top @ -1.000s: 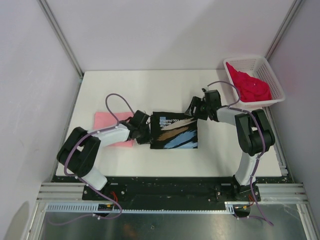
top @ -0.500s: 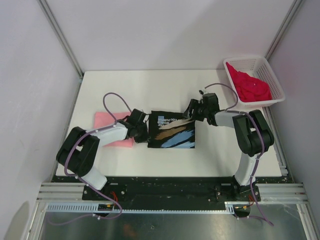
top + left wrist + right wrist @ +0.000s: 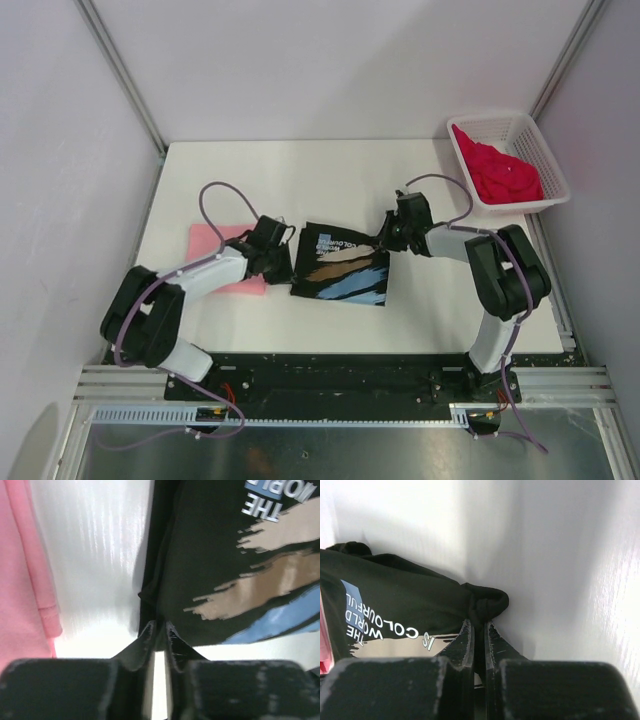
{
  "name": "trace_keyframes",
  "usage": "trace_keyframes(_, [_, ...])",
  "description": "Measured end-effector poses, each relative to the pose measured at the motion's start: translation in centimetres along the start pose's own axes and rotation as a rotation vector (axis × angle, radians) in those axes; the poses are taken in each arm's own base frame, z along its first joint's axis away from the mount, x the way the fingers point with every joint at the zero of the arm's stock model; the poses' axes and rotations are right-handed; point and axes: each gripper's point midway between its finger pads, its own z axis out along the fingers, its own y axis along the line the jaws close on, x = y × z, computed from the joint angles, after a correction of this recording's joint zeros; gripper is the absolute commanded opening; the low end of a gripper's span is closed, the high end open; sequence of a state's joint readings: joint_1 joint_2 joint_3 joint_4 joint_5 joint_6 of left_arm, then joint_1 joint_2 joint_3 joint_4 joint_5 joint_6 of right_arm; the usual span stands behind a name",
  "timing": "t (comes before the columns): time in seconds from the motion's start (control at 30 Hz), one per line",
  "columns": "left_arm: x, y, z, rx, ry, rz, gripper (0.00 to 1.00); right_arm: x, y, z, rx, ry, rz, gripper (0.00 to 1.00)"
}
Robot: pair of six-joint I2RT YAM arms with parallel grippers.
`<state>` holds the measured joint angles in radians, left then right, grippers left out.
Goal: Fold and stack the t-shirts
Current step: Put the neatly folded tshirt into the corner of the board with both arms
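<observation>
Left gripper [image 3: 282,262] and right gripper [image 3: 386,240] pinch opposite edges of the black t-shirt [image 3: 340,275] (pink t-shirt [image 3: 213,246] lies just leftward).

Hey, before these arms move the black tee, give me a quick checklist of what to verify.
1. Is the left claw shut on the black t-shirt at its left edge: ok.
2. Is the right claw shut on its far right corner: ok.
3. Is the black t-shirt lying square to the table: not ok, skewed.
4. Is the pink t-shirt free of both claws: ok.
5. Is the red t-shirt folded: not ok, bunched in the basket.
</observation>
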<state>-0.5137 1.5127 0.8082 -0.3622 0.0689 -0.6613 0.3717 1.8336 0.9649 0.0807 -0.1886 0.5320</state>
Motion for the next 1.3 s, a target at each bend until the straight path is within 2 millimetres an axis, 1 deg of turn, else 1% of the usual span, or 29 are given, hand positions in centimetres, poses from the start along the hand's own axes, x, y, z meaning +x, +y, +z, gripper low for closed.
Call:
trace_keyframes(0.03, [-0.1,-0.2,-0.5,0.011,-0.006,0.007,0.29,0.1,-0.1,-0.2,0.014,0.002,0.001,0.0])
trace_keyframes(0.1, [-0.3,-0.6,-1.3,0.032,-0.018,0.016,0.39,0.4,-0.3,-0.5,0.042,0.007,0.005,0.0])
trace_keyframes(0.2, [-0.5,-1.2,-2.8,0.071,-0.044,0.022,0.47,0.7,-0.6,-1.1,0.07,0.014,0.007,0.0])
trace_keyframes(0.27, [-0.4,-1.5,-3.4,0.089,-0.05,0.024,0.48,0.9,-0.8,-1.3,0.088,0.019,0.011,0.0])
trace_keyframes(0.37, [0.1,-1.2,-3.3,0.087,-0.035,0.023,0.5,1.0,-1.0,-1.6,0.1,0.025,0.014,0.0])
trace_keyframes(0.5, [0.9,-0.5,-2.4,0.06,0.001,0.019,0.52,1.1,-1.1,-1.6,0.107,0.025,0.015,0.0])
trace_keyframes(0.63, [1.6,0.2,-1.0,0.03,0.04,0.014,0.52,1.1,-1.1,-1.7,0.109,0.024,0.015,0.0])
trace_keyframes(0.73, [2.1,0.6,0.2,0.01,0.068,0.01,0.49,1.1,-1.1,-1.7,0.11,0.025,0.015,0.0])
trace_keyframes(0.8, [1.9,0.3,0.4,0.022,0.065,0.007,0.42,1.1,-1.1,-1.7,0.11,0.025,0.015,0.0])
trace_keyframes(0.87, [1.8,0.2,0.5,0.026,0.062,0.003,0.33,1.1,-1.1,-1.7,0.111,0.025,0.015,0.0])
trace_keyframes(1.0, [1.9,0.1,0.7,0.035,0.062,-0.011,0.06,1.2,-1.3,-2.0,0.122,0.03,0.016,0.0])
trace_keyframes(1.03, [1.8,0.0,0.7,0.037,0.06,-0.016,0.03,1.3,-1.3,-2.1,0.127,0.035,0.016,0.0])
trace_keyframes(1.17, [1.4,-0.4,0.2,0.054,0.041,-0.024,0.0,1.7,-1.2,-2.9,0.154,0.048,0.01,0.0])
trace_keyframes(1.23, [0.9,-0.9,-0.6,0.074,0.016,-0.026,0.0,1.6,-0.7,-3.6,0.165,0.044,0.003,0.0])
trace_keyframes(1.3, [0.2,-1.5,-1.7,0.102,-0.019,-0.024,0.0,1.1,0.3,-4.5,0.168,0.029,-0.011,0.0])
